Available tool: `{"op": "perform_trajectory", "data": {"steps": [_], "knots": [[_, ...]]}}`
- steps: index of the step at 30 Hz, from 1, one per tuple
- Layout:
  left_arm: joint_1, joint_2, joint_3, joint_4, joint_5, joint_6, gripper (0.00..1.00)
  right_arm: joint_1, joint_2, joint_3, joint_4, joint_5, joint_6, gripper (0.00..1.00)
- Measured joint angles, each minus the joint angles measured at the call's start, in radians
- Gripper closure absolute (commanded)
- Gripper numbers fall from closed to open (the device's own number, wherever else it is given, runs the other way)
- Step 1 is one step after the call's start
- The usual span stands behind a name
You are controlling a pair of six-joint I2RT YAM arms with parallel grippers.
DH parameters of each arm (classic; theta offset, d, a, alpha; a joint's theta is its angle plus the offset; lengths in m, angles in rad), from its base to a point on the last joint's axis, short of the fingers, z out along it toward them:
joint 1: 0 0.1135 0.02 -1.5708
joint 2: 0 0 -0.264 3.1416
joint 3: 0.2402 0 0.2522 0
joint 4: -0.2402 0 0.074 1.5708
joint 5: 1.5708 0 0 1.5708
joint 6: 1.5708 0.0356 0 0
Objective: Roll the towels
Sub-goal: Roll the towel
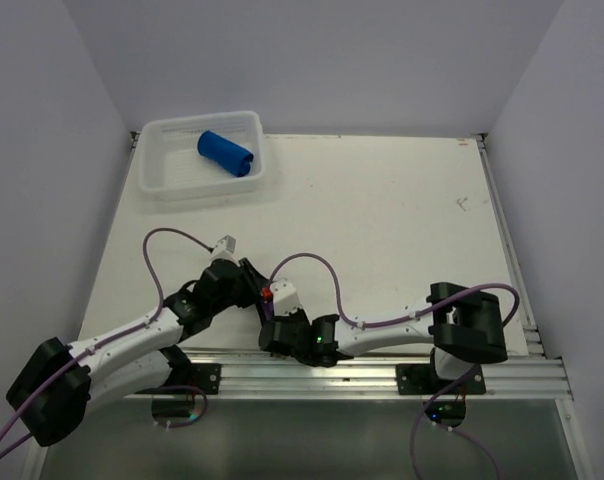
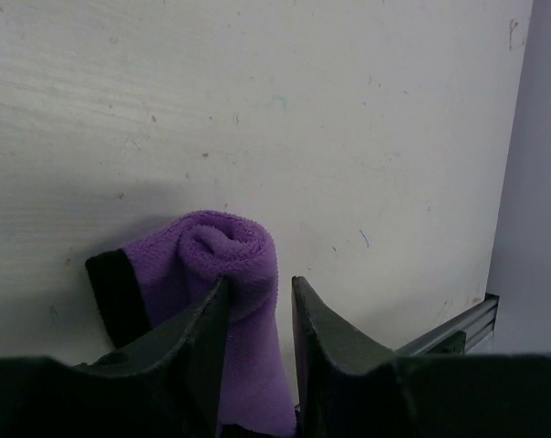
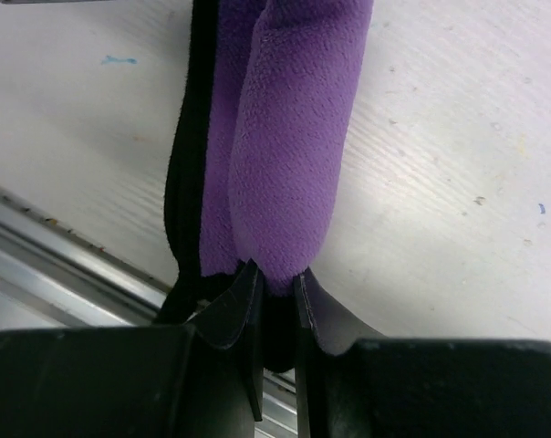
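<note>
The table lies open across its middle and right. The white mesh basket blocks the far left corner, walls close three sides, and the left arm and right arm crowd the near edge around the purple towel.

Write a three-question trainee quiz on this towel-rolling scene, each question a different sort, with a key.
1. True or false: the blue towel lies rolled up inside the basket.
2. The purple towel is: A) spread flat on the table, B) rolled up, C) in the basket with the other one.
3. Fill in: the right gripper is shut on the end of the ______.

Key: 1 true; 2 B; 3 purple towel.
</note>
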Motion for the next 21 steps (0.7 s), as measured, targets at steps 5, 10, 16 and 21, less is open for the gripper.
{"op": "perform_trajectory", "data": {"steps": [5,10,16,21], "knots": [[0.000,0.000,0.039,-0.011,0.014,-0.010,0.58,0.005,0.071,0.084,-0.117,0.063,0.026,1.00],[0.001,-0.062,0.063,-0.047,0.005,-0.013,0.56,0.002,0.102,0.130,-0.190,0.111,0.059,1.00],[0.008,-0.062,0.058,-0.031,0.016,-0.032,0.56,0.003,0.136,0.171,-0.268,0.150,0.098,1.00],[0.012,-0.012,0.010,0.091,0.062,-0.079,0.57,0.003,0.146,0.175,-0.309,0.157,0.121,1.00]]}}
